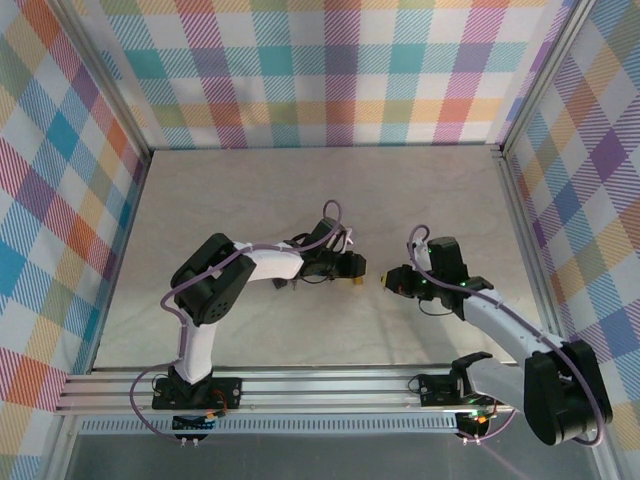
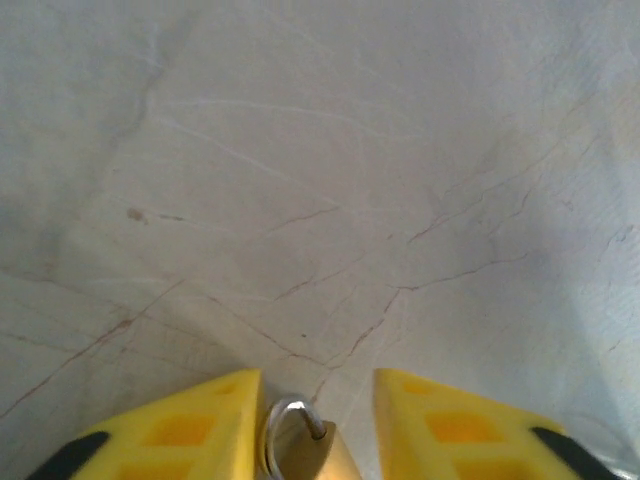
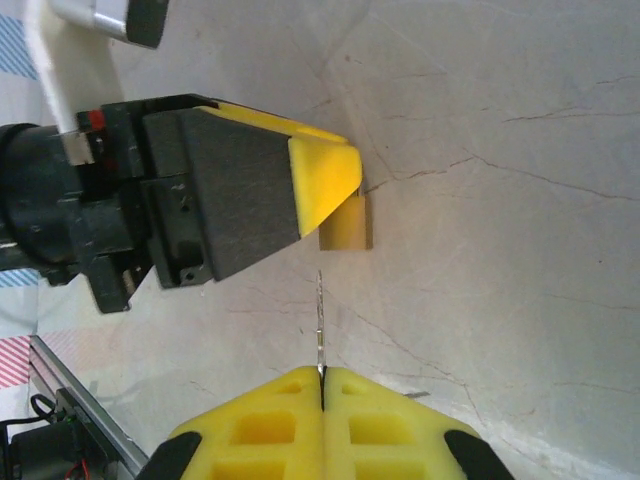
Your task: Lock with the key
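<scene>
Pale grey, marbled worktop (image 1: 250, 200) seen from above, boxed in by walls (image 1: 330, 70) of pastel plaid. Two white-and-black arms rise from an aluminium rail (image 1: 330, 385) along the bottom edge. The left arm (image 1: 225, 285) bends in toward the middle of the frame. The right arm (image 1: 510, 325) reaches up from the lower right. Their yellow-tipped ends face each other near the centre, close but apart.

Left wrist view: two yellow fingers (image 2: 190, 435) come in from the bottom edge, one on each side of centre. The left jaws stand partly open. Between them, at bottom centre, is the padlock (image 2: 300, 450), a brass body with a silver shackle on top. The shackle sits just beside the finger on the left of the frame, and bare worktop shows between the lock and the other finger. Whether either finger touches the lock cannot be told.

Right wrist view: the right jaws are fully closed at bottom centre, gripping the key (image 3: 319, 320). The key is seen edge-on as a thin metal sliver pointing straight up the frame. Above it the left jaws enter from the left, black with a yellow tip. The padlock's brass body pokes out just below that tip, in the upper middle. The key's tip stops short of the padlock, with a small gap between them.
</scene>
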Motion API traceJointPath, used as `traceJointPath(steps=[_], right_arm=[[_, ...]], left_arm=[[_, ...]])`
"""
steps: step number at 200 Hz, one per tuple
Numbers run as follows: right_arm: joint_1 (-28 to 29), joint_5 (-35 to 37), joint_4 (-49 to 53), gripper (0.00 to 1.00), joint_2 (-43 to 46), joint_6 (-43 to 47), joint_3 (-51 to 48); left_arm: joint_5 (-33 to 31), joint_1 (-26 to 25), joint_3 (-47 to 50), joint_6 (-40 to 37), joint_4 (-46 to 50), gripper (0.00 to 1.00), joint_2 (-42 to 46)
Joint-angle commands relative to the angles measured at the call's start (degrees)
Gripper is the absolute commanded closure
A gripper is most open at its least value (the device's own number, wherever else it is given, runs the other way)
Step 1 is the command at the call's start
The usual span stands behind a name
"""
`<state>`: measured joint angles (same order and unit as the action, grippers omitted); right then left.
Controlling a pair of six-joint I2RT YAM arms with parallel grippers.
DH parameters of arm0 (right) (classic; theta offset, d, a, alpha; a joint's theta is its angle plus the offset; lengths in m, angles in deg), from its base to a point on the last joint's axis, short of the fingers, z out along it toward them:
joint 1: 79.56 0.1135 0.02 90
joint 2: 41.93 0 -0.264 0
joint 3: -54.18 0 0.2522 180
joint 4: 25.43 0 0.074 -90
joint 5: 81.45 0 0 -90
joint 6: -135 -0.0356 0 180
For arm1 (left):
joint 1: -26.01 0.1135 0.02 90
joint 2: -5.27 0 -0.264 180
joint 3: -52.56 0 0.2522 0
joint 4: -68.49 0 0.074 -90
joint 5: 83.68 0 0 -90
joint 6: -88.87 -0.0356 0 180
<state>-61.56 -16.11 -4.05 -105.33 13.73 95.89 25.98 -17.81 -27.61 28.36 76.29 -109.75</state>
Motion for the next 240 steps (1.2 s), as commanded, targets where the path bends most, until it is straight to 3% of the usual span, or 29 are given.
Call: traceJointPath(steps=[1,75,122,139,156,176,192,196,225,240], right_arm=[[-0.47,0.69,-1.87,1.0,-2.61,0.63,2.61],[-0.38,0.16,-6.59,1.0,-15.01,-1.38,5.77],[-0.42,2.0,-6.03,0.91,-19.7,-1.06,6.54],[-0.41,2.95,-4.05,0.8,-19.58,-0.17,7.26],[-0.38,4.96,-1.04,0.62,-17.31,0.57,7.93],[-0.34,6.99,3.17,0.3,-12.45,1.82,8.84],[-0.38,11.27,9.39,0.13,-7.41,3.74,11.04],[-0.36,12.49,10.63,0.01,-5.71,4.3,11.43],[-0.36,27.15,15.12,0.01,7.45,9.13,13.01],[-0.41,34.92,9.72,0.01,13.08,16.63,10.07]], left_arm=[[-4.05,-0.3,-1.67,-2.98,6.4,0.58,0.38],[-14.72,-0.09,-3.37,-5.51,14.83,0.3,17.02],[-21.27,-0.11,0.32,-5.42,19.49,0.17,28.99],[-24.34,-0.1,1.77,-5.51,21.37,0.11,33.03],[-27.87,-0.02,2.99,-5.5,24.83,0.03,37.07],[-31.98,0.3,3.82,-5.24,28.19,0.0,41.78],[-36.8,0.65,3.66,-4.41,31.9,0.0,45.04],[-38.4,0.8,3.66,-4.08,33.01,0.0,45.82],[-50.69,2.75,7.03,-4.05,36.54,0.0,51.46],[-52.45,5.78,10.95,-6.11,34.54,0.0,54.73]])
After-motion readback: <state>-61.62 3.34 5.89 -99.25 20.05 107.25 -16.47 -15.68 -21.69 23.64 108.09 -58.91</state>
